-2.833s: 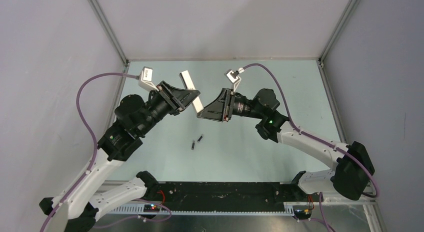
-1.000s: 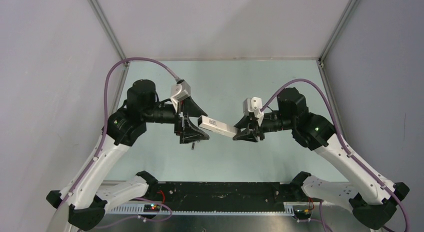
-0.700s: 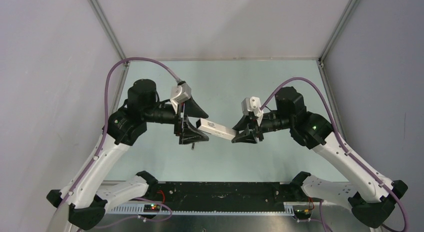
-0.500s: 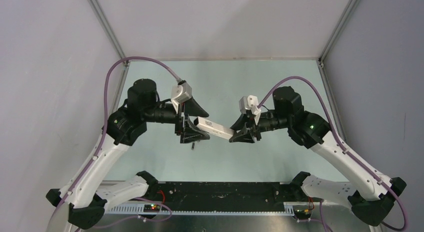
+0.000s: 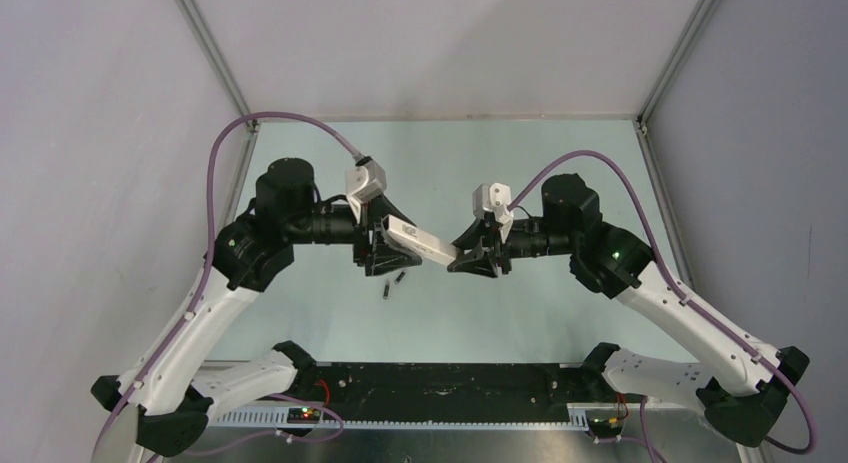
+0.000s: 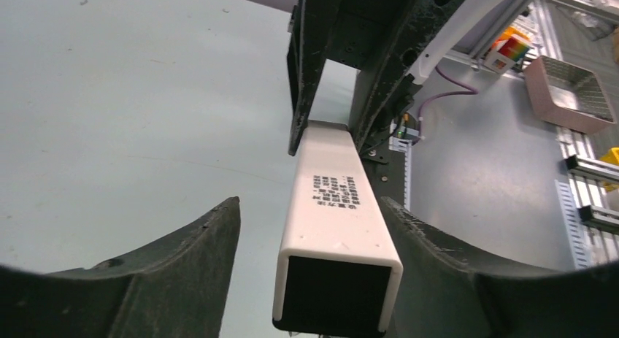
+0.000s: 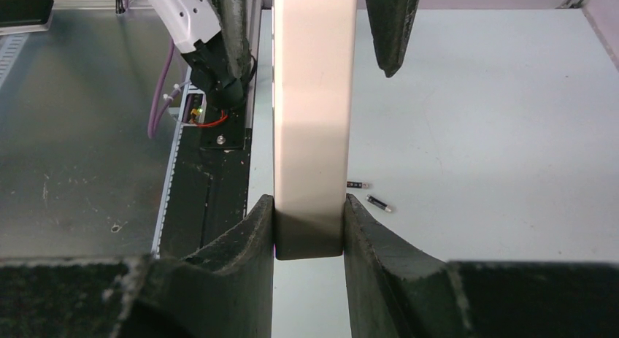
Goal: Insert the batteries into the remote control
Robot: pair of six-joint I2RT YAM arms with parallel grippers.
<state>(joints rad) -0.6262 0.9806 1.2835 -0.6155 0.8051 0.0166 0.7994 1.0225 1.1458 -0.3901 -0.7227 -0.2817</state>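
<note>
Two robot arms met above a pale green table, with a slim white remote control held in the air between them. The right gripper was clenched on one end of the remote, its fingers pressed against both long sides. The left gripper straddled the other, dark end with its jaws apart; a clear gap showed on one side, so it had no firm hold. The two batteries lay loose on the table below the remote, near each other but not touching. The step in hand looked like a handover or two-handed bracing of the remote, ahead of any loading. Next, the left jaws would probably need to close squarely on the casing. Whether the dark end was an open battery bay could not be told; with both cells on the table, none was loaded.
</note>
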